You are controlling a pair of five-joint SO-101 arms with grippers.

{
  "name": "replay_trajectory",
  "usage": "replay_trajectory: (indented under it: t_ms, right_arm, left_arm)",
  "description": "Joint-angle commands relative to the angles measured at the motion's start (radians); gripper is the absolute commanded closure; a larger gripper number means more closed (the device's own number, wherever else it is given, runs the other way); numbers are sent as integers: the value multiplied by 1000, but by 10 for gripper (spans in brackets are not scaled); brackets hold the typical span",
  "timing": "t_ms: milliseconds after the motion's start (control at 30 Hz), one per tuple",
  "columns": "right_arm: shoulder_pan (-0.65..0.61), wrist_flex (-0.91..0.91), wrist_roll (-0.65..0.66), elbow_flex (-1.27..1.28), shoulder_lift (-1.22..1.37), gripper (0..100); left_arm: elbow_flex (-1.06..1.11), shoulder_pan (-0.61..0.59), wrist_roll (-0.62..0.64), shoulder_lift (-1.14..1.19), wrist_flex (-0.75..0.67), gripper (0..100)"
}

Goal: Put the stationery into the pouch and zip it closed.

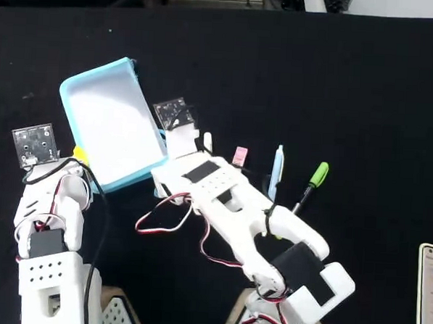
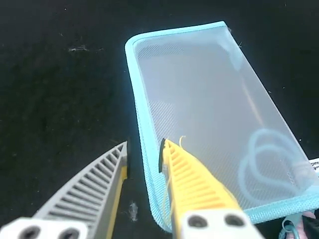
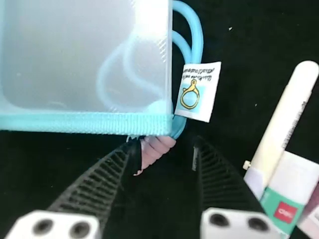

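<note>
Black surface (image 1: 337, 81). The pouch (image 1: 110, 120) is translucent with a light-blue border and lies flat on the left half, with both arms at its near end.

Pouch contents: a pale blue looped cord (image 2: 264, 159) shows through the clear wall. I cannot tell whether it lies inside or under the pouch. In the right wrist view part of the same cord (image 3: 192, 35) sticks out past the pouch corner, next to a small white tag (image 3: 197, 92).

Stationery lies outside the pouch, on the surface to its right, in a loose row:
- a white stick (image 1: 208, 141) closest to the pouch corner
- a pink eraser (image 1: 240, 156)
- a blue pen (image 1: 275, 172)
- a green-capped marker (image 1: 316, 176), farthest out

The right wrist view also shows a white marker (image 3: 286, 119) and a white tube with a green label (image 3: 284, 199) just beside that arm's finger.

Left gripper (image 2: 143, 149): jaws partly open and gripping nothing. They straddle the pouch's long bordered edge, with the yellow finger (image 2: 194, 189) over the pouch wall and the grey finger (image 2: 94, 194) over bare surface.

Right gripper (image 3: 164, 147): jaws apart, at the pouch's short bordered edge near the tag corner. A small pink ribbed piece (image 3: 154, 149) sits between the fingers, close to one of them and not clamped. I cannot tell what it is.
</note>
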Motion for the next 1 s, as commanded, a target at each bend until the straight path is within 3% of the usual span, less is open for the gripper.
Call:
replay_trajectory:
  t_ms: [0, 300, 567, 733, 967]
  right_arm:
    - [9, 9, 0, -64, 38, 835]
    - [9, 150, 0, -232, 160, 835]
    - [-15, 170, 8, -255, 180, 837]
    - [-11, 247, 9, -297, 191, 910]
    - [64, 394, 8, -429, 298, 854]
  left_arm:
    - [-21, 13, 3, -14, 3, 880]
    - [-21, 13, 5, -14, 3, 880]
    - [-22, 13, 5, -14, 3, 880]
    - [-21, 5, 5, -14, 6, 880]
    - [-21, 4, 5, -14, 8, 880]
